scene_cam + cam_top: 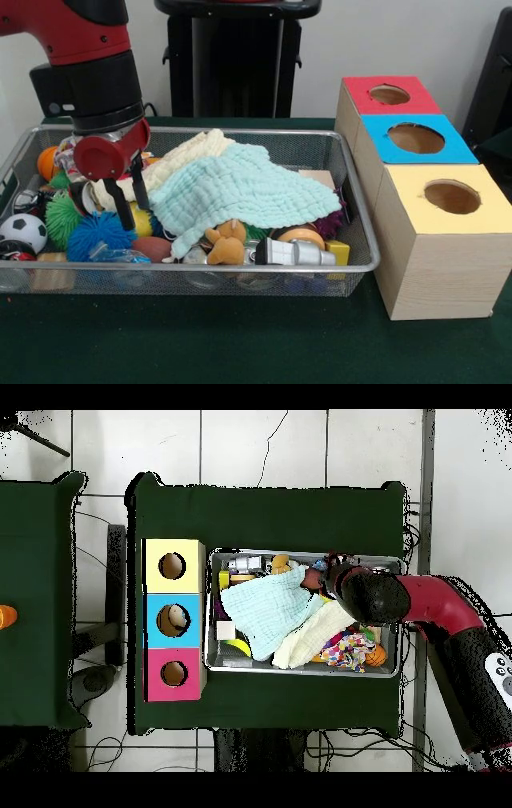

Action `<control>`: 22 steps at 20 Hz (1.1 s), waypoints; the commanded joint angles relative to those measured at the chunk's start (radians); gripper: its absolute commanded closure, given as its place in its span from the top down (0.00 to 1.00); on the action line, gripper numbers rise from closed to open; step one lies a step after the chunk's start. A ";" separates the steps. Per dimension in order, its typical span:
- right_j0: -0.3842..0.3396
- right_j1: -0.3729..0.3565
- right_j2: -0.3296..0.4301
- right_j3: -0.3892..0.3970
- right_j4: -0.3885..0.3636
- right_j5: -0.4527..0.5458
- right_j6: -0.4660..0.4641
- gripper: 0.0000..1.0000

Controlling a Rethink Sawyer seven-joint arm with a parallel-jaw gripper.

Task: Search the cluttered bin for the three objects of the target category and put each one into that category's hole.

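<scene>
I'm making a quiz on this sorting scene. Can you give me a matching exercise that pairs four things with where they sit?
Things:
1. Soccer ball
2. Mint cloth
3. Red box
4. Gripper

Places, as the front view shows them:
A. Spread across the middle of the bin
B. Farthest in the row of three boxes
C. At the bin's left end
D. Down among the toys, left of the cloths

Pairs: 1-C, 2-A, 3-B, 4-D
</scene>
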 commanded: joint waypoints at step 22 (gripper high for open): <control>-0.073 0.147 0.023 -0.178 -0.069 0.141 -0.304 1.00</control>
